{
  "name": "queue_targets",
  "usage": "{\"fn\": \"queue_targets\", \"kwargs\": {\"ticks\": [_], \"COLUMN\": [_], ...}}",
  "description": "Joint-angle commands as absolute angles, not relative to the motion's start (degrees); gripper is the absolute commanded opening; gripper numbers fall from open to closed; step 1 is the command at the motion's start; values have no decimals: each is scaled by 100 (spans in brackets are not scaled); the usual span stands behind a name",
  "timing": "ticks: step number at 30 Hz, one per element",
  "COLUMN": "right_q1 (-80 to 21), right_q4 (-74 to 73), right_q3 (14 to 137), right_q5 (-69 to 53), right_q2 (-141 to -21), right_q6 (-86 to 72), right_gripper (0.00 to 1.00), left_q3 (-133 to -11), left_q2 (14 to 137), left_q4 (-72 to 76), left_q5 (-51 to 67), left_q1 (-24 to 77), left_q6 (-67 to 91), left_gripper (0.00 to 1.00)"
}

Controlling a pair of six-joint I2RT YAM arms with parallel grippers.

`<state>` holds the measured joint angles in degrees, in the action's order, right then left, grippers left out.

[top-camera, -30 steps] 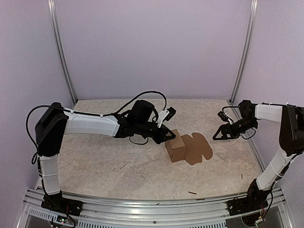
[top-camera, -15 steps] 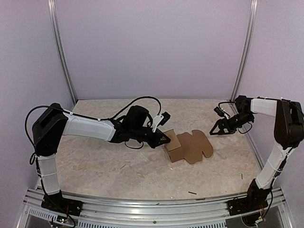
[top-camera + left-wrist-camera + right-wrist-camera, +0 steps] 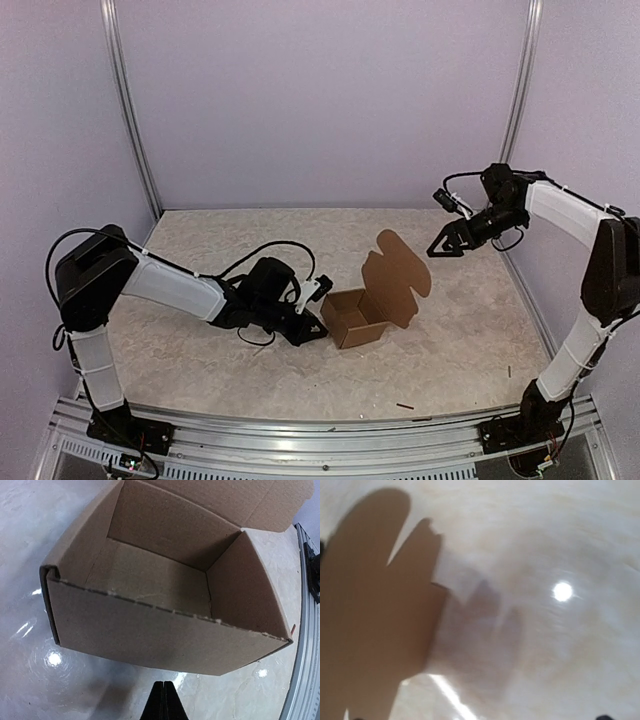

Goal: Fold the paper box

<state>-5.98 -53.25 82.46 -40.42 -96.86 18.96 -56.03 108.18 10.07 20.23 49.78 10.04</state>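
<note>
View of the workcell from above, with both wrist views. The paper box sits on the table, slightly right of centre. As I judge it, the base is done: four walls stand upright around a flat floor, which the left wrist view shows empty. The lid, with its rounded flaps, stands open on the right side. Lowering it and tucking the flaps is what I count as left.

The left gripper is pressed together on nothing, low at the table and just beside the box's left wall. I cannot tell whether it touches. The right gripper is spread wide and empty, raised in the air to the right of the lid and apart from it.

Bare table surrounds the box on its near, far and right sides. The left arm lies low along its left side. The right arm works near the upright post.
</note>
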Motion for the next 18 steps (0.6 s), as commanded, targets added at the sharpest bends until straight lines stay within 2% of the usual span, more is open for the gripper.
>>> {"fn": "queue_targets", "kwargs": {"ticks": [1,10,11,15,16,18], "right_q1": [-1032,-1642,-1717,-2025,-2104,-2284], "right_q4": [-5532,-5587,-5589,-5649,-5680,-5738], "right_q3": [8479,8385,8365,8378,8421,8541], "right_q5": [-3960,-4194,-4204,-4160,-4098,-3946], "right_q2": [-9283,-9009,-8996,-9042,-9089,-9195], "right_q6": [1961,2277,2341,2487,2487,2487], "right_gripper": [100,100,100,100,100,100], "left_q3": [-5451,-5155,-5098,-5056,-5116,-5307], "left_q2": [10779,10045,9874,9540,9521,9589], "left_q4": [937,321,322,640,782,1105], "left_q5": [1852,1196,1090,665,603,679], "left_q1": [4935,4922,4907,4816,4791,4710], "left_q6": [1107,826,761,405,297,56], "left_gripper": [0,0,4,51,59,65]}}
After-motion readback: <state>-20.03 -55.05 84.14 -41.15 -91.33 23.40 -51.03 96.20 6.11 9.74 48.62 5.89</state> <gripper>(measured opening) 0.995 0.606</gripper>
